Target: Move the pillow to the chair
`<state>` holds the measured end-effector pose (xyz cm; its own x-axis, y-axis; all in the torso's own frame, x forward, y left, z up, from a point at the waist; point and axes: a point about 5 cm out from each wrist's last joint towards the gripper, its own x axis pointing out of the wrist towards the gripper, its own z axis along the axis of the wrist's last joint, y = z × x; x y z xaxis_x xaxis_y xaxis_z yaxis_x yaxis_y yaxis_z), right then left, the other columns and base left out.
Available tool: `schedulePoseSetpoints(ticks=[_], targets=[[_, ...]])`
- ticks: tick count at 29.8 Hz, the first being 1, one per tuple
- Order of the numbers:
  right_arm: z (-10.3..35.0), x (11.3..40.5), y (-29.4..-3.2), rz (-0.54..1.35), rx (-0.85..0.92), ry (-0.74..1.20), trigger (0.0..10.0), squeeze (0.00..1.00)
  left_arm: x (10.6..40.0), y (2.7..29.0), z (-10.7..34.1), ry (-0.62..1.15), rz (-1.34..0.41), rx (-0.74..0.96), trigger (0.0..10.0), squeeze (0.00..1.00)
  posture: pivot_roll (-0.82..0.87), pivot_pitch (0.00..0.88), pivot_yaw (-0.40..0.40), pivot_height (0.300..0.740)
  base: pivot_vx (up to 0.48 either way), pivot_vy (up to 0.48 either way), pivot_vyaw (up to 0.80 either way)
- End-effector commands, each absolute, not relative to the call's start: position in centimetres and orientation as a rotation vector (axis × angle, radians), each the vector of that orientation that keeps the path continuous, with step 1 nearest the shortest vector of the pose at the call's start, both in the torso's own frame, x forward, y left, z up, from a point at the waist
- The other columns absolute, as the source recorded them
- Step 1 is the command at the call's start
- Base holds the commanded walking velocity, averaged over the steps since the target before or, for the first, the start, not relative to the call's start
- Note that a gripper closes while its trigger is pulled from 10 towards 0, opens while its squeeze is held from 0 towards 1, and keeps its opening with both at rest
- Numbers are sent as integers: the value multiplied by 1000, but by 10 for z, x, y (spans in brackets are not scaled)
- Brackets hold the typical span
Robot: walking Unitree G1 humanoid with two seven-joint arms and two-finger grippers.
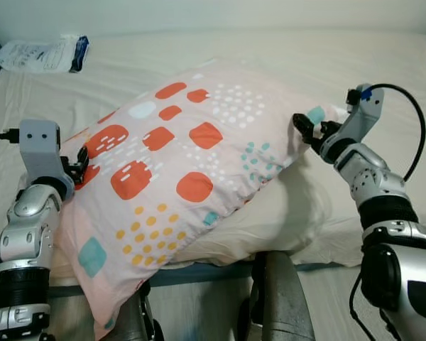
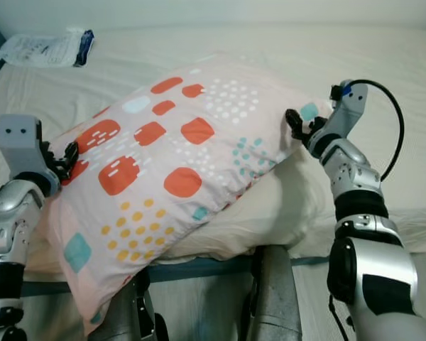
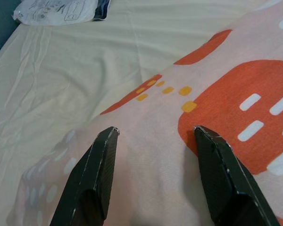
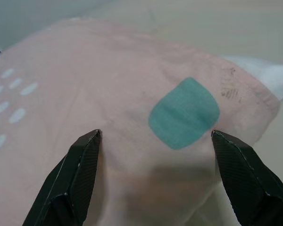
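1. Head views: your pillow [image 1: 177, 177], pink with orange, teal and yellow patches, lies tilted on the bed [image 1: 326, 64], on a plain cream sheet [image 1: 284, 213]. Left gripper [image 1: 77, 165] is at its left edge, right gripper [image 1: 307, 129] at its right corner. A white packet [image 1: 42, 53] sits far back left.
2. Left wrist: your fingers [image 3: 96, 174] are spread, pillow fabric between them.
3. Right wrist: fingers [image 4: 78, 174] spread wide around the corner with the teal patch [image 4: 184, 113].
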<state>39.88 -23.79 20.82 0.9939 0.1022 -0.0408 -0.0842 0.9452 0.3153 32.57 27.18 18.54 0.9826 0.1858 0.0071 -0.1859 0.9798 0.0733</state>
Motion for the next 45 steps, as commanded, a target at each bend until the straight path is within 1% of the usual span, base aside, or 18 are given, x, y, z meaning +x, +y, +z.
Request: schedulePoseSetpoints(ticks=[1,7,8,11,14,16,21,27,29,31,33,34,36,37,39,40,43,45], targets=[[205,399,-243,63,325,59,10000,1000,323,275,179,28,195,58,10000,0,83,245,-9,536,0,0,0],[202,399,-246,28,341,64,10000,1000,323,274,178,28,195,59,10000,0,76,247,-5,536,0,0,0],[196,398,-248,-13,368,88,10000,0,324,273,177,28,195,60,10000,0,72,248,-6,536,0,0,0],[193,398,-248,-41,425,92,10000,0,325,271,177,27,194,59,10000,0,69,248,-8,536,0,0,0],[193,399,-251,-84,588,48,10000,0,326,269,177,21,190,58,10000,0,76,248,-12,536,0,0,0],[199,396,-266,-188,691,-40,10000,0,324,271,178,19,193,61,10000,0,76,250,-10,536,0,0,0],[198,389,-287,-320,769,-103,10000,0,323,273,178,20,200,64,10000,0,76,254,-10,536,0,0,0],[194,388,-288,-334,784,-102,10000,0,323,272,178,19,201,64,10000,0,81,256,-13,536,0,0,0],[188,390,-277,-274,781,-67,10000,0,322,271,179,15,204,66,10000,0,89,259,-21,536,0,0,0],[188,390,-277,-274,781,-67,10000,0,322,271,179,15,204,66,10000,0,89,259,-21,536,0,0,0],[179,396,-249,-109,686,22,10000,0,321,273,180,10,213,70,10000,0,91,255,-24,536,0,0,0],[179,396,-249,-109,686,22,10000,0,321,273,180,10,213,70,10000,0,91,255,-24,536,0,0,0],[170,398,-226,20,586,96,10000,0,320,275,180,9,220,74,10000,0,91,255,-24,536,0,0,0],[170,398,-226,20,586,96,10000,0,320,275,180,9,220,74,10000,0,91,255,-24,536,0,0,0],[158,397,-204,129,489,157,10000,0,320,274,180,9,222,74,10000,0,89,251,-22,536,0,0,0],[158,397,-204,129,489,157,10000,0,320,274,180,9,222,74,10000,0,89,251,-22,536,0,0,0],[140,393,-174,274,362,237,10000,0,321,271,180,7,216,76,10000,0,89,247,-21,536,0,0,0],[137,392,-169,293,344,247,10000,0,321,271,180,6,215,78,10000,0,89,247,-21,536,0,0,0]])
